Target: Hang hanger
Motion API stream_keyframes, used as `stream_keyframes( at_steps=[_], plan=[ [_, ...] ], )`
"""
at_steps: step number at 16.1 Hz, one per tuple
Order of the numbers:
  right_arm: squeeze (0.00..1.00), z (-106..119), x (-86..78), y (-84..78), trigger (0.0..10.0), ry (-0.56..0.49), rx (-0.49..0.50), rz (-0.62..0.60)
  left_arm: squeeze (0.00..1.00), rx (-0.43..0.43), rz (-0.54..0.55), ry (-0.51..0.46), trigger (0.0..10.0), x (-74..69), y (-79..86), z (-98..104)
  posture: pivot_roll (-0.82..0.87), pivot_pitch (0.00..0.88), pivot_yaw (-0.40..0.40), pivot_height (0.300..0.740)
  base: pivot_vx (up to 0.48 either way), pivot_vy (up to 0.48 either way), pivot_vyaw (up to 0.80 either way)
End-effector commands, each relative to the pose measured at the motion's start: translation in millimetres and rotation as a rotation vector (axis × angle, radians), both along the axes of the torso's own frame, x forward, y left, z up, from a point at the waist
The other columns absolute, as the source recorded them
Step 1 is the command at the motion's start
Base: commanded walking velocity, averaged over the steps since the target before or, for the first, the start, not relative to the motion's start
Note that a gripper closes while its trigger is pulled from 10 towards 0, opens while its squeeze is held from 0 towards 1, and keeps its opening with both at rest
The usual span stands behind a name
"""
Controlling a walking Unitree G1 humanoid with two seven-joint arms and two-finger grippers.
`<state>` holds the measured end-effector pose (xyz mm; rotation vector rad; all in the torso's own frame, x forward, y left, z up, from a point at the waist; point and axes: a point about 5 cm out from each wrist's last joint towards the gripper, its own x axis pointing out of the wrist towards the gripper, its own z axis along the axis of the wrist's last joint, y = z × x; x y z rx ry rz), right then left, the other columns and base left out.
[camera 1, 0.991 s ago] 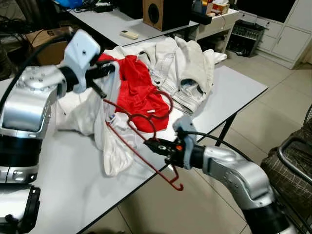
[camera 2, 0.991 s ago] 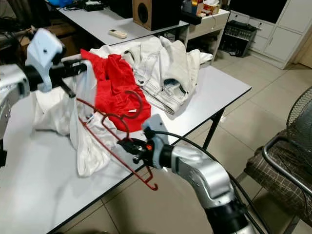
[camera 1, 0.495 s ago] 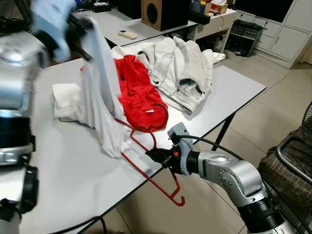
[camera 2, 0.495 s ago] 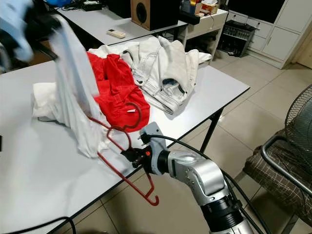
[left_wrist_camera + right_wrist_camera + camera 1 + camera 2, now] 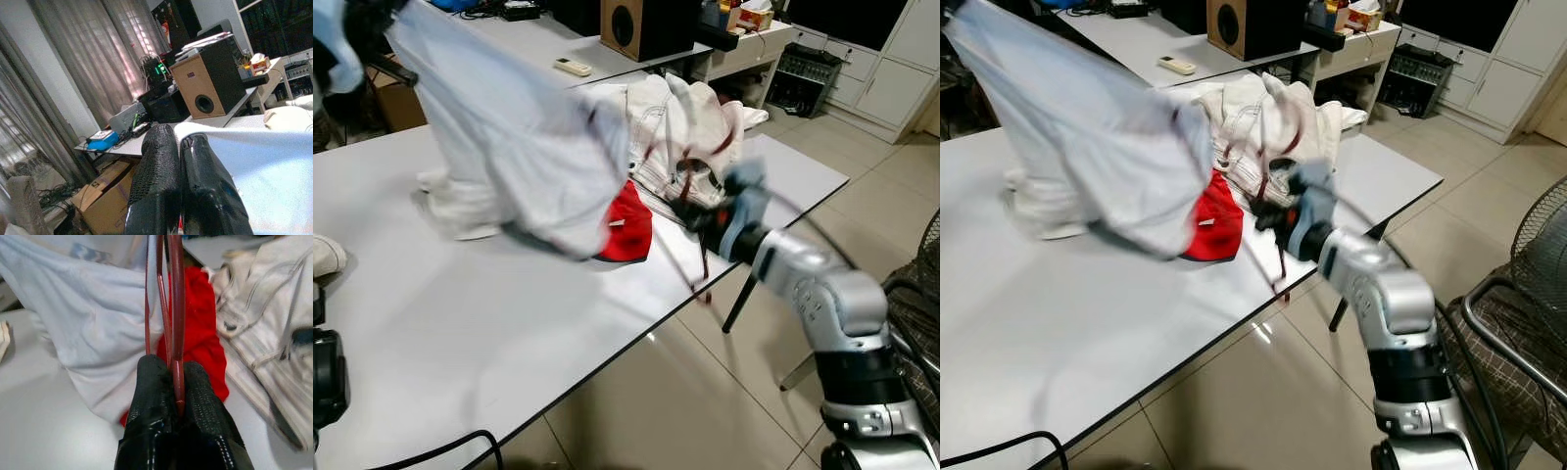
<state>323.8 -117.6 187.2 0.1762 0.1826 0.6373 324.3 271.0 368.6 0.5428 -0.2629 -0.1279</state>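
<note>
The right gripper (image 5: 171,382) clamps a dark-red wire hanger (image 5: 173,308); the left gripper (image 5: 181,161) pinches a pale white garment (image 5: 519,147) stretched beside it.

Both arms raised, left claw (image 5: 181,191) and right claw (image 5: 168,396) clamped.

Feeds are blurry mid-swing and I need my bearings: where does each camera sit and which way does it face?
Left eye, right eye: head, looking down at the table; right arm in view.
Left wrist: along the left gripper pinching the white garment, toward a speaker.
Right wrist: along the right gripper clamping the red hanger.
Shared: white garment, red cloth.
</note>
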Motion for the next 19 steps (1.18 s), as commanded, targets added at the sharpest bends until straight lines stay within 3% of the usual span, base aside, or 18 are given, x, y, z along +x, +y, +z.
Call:
stream_keyframes(
  at_steps=[1,4,6,7,9,10,11,12,13,14,15,16,18,19],
  plan=[
    [0.0,4.2,1.8,-4.8,10.0,-0.032,0.01,-0.033,0.0,0.005,-0.015,-0.005,0.0,-5.1,-0.3,2.5,-0.1,0.0,-0.045,0.74,0.0,0.0,0.0],
    [0.0,-26.0,-19.8,6.1,10.0,0.107,-0.032,0.058,0.0,-0.016,-0.017,0.159,0.0,-14.3,-3.6,-49.3,-0.1,0.0,-0.048,0.74,0.0,0.0,0.0],
    [0.0,-44.8,-30.8,8.1,10.0,0.212,0.047,0.03,0.0,-0.036,0.013,0.241,0.0,-20.9,-9.3,-88.2,-0.11,0.0,-0.044,0.74,0.0,0.0,0.0],
    [0.0,-49.6,-33.6,9.1,10.0,0.249,0.104,-0.006,0.0,-0.047,0.023,0.271,0.0,-24.2,-10.2,-99.9,-0.11,0.0,-0.044,0.74,0.0,0.0,0.0],
    [0.0,-53.1,-32.3,7.6,10.0,0.278,0.179,-0.069,0.0,-0.064,0.022,0.287,0.0,-27.0,-11.1,-104.3,-0.12,0.0,-0.042,0.74,0.0,0.0,0.0],
    [0.0,-52.5,-23.7,4.5,10.0,0.299,0.309,-0.146,0.0,-0.051,-0.026,0.341,0.0,-34.4,-12.7,-112.2,-0.11,0.0,-0.042,0.74,0.0,0.0,0.0],
    [0.0,-51.6,-20.8,3.9,10.0,0.303,0.352,-0.161,0.0,-0.05,-0.048,0.361,0.0,-36.7,-13.8,-115.0,-0.11,0.0,-0.042,0.74,0.0,0.0,0.0],
    [0.0,-46.3,-13.3,4.7,10.0,0.295,0.46,-0.175,0.0,-0.046,-0.153,0.444,0.0,-45.7,-23.2,-126.1,-0.1,0.0,-0.045,0.74,0.0,0.0,0.0],
    [0.0,-43.8,-9.6,6.2,10.0,0.298,0.508,-0.175,0.0,-0.03,-0.213,0.484,0.0,-50.6,-29.8,-132.8,-0.1,0.0,-0.044,0.74,0.0,0.0,0.0],
    [0.0,-34.1,0.1,13.3,10.0,0.289,0.634,-0.147,0.0,0.006,-0.395,0.567,0.0,-64.8,-51.0,-152.7,-0.1,0.0,-0.044,0.74,0.0,0.0,0.0],
    [0.0,-27.8,6.0,19.3,10.0,0.297,0.733,-0.123,0.0,0.057,-0.48,0.629,0.0,-75.5,-62.6,-168.7,-0.09,0.0,-0.044,0.74,0.0,0.0,0.0],
    [0.0,-23.9,10.3,24.2,10.0,0.316,0.815,-0.102,0.0,0.109,-0.496,0.675,0.0,-81.4,-68.2,-180.8,-0.09,0.0,-0.047,0.74,0.0,0.0,0.0],
    [0.0,-19.1,15.3,30.8,10.0,0.34,0.912,-0.078,0.0,0.114,-0.52,0.665,0.0,-83.6,-79.6,-185.4,-0.09,0.0,-0.052,0.74,0.0,0.0,0.0],
    [0.0,-15.1,21.3,37.1,10.0,0.353,0.968,-0.071,0.0,0.037,-0.554,0.618,0.0,-81.4,-94.0,-181.2,-0.08,0.0,-0.054,0.74,0.0,0.0,0.0]
  ],
)
